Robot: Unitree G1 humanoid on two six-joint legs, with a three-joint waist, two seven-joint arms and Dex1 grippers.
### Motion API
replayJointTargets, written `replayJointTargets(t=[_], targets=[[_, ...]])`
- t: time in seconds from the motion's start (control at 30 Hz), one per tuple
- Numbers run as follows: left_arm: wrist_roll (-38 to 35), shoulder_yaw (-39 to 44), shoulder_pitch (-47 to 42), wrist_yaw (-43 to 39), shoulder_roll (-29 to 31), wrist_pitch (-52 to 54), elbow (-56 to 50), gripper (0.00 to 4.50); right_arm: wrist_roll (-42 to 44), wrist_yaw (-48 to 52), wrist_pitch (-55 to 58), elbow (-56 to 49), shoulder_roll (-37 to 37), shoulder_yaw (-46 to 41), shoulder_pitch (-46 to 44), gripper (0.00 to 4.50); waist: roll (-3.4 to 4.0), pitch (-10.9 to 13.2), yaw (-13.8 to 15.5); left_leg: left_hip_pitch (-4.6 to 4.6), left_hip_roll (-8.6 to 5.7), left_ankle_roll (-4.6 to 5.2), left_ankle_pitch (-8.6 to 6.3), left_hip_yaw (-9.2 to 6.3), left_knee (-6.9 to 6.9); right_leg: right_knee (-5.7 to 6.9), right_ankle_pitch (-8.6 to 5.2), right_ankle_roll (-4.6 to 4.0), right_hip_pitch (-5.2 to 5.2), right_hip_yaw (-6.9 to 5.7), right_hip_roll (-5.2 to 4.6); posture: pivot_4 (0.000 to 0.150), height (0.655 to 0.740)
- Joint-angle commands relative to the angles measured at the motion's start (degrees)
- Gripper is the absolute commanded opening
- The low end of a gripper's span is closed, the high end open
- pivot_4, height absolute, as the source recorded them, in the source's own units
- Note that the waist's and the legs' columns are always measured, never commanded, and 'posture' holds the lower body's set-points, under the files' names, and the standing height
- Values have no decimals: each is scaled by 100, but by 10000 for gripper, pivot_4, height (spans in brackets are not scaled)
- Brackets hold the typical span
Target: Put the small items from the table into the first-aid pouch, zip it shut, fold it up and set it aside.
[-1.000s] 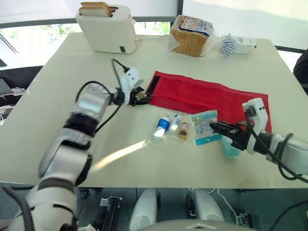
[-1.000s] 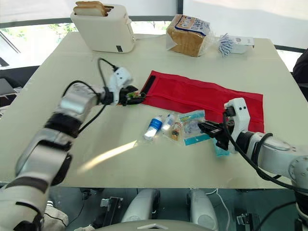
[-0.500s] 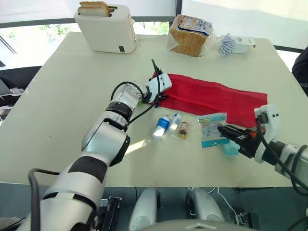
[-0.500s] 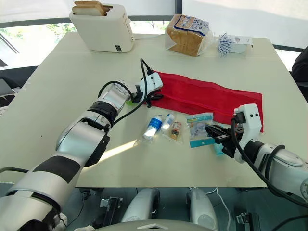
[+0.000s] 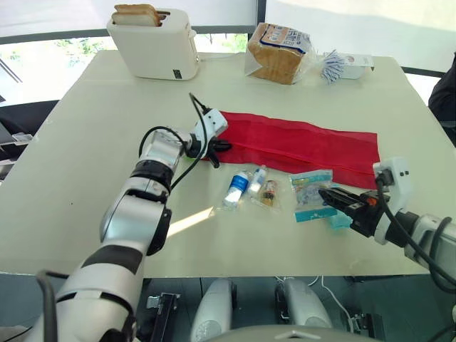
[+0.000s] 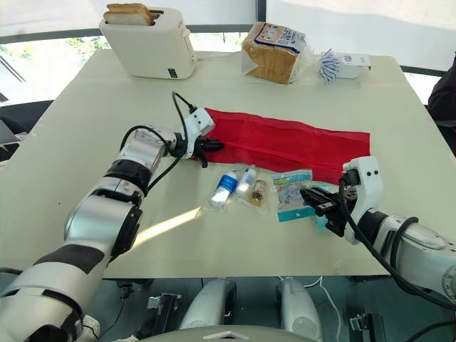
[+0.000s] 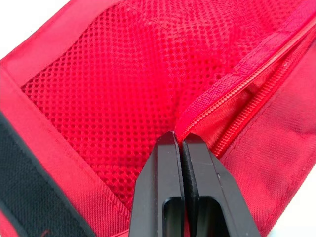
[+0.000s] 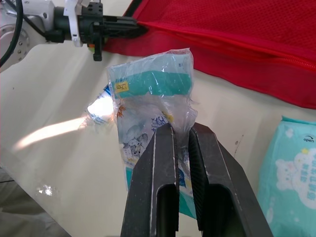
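At the far left corner of the table (image 5: 85, 178) stood a white toaster (image 5: 153, 44) with two slices of bread in its slots. Nearer the middle, the left gripper (image 5: 219, 146) lay low at the left end of the red pouch (image 5: 299, 146). Its fingers (image 7: 160, 197) were pressed flat together, and the raised edge of the zip (image 7: 232, 81) ran in between their tips, so they appeared to be pinching it. A black strip (image 7: 27, 192) ran across that end of the pouch, beside the mesh pocket (image 7: 118, 89).

The pouch itself lay unfolded and flat across the middle of the table, reaching from the left gripper almost to the right edge.

Just in front of the pouch lay a small bottle (image 5: 238, 187) with a blue label, and touching it on the right a clear wrapper with two little tubes (image 5: 265, 185), one pale and one brownish.

Further right, a clear packet (image 5: 312, 194) with something teal inside was lifted off the table, near the front edge of the pouch. The right gripper (image 5: 328, 194) had it by one end, its fingers (image 8: 160, 168) closed down to a narrow gap with the plastic crumpled between them. A pale teal pack of wipes (image 8: 291, 165) lay on the table just beside that gripper.

At the back stood a bagged loaf (image 5: 278, 51), and to its right a small white box (image 5: 350, 65).
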Motion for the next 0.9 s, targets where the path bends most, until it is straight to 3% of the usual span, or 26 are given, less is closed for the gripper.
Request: replayJointTargets(t=[0.03, 0.13, 0.23, 0.33, 0.5, 0.7, 0.9], targets=[[-508, 309, 1260, 212, 164, 2147, -2694, 599, -48, 255, 49, 110, -103, 88, -168, 0, 8, -7, -36, 9, 7, 0, 0, 10, 0, 3, -1, -1, 1, 19, -3, 1500, 7400], [-1009, 697, 2199, 634, 136, 3842, -4850, 599, 23, 450, 203, 329, -151, 329, -586, 0, 15, -12, -12, 8, 6, -1, 0, 4, 6, 10, -1, 0, 1, 12, -2, 1500, 7400], [-1254, 833, 2449, 894, 156, 4498, -5648, 599, 43, 522, 416, 740, 84, 869, -1404, 0, 14, -11, -27, 10, 7, -1, 0, 5, 8, 12, -1, 1, 1, 12, 0, 1500, 7400], [-1332, 716, 2401, 923, 322, 4373, -5568, 599, -100, 344, 685, 1684, 928, 1637, -2778, 0, 12, -8, -17, 12, -3, -2, 1, 1, 11, 15, -1, 0, 0, 5, 11, 1500, 7400], [-1477, 644, 2233, 951, 228, 3945, -5050, 599, -949, 466, 1253, 3160, 2323, 2543, -4209, 0, 13, -8, 2, 4, -6, -2, 1, 2, 6, 23, -1, -3, -14, 5, 3, 1500, 7400], [-1729, 686, 2094, 792, 209, 3552, -4633, 599, -2126, 1131, 1752, 4483, 3214, 2749, -4718, 0, 10, -10, 91, -4, -11, -2, 1, 4, 10, 23, -1, -3, -16, 0, -9, 1500, 7400], [-1746, 629, 1910, 903, 87, 3165, -4148, 599, -3007, 1838, 2122, 5216, 3445, 2555, -5081, 0, 11, -9, 101, 3, -19, -2, 1, 7, 12, 30, 0, -3, -17, 4, -5, 1500, 7400]])
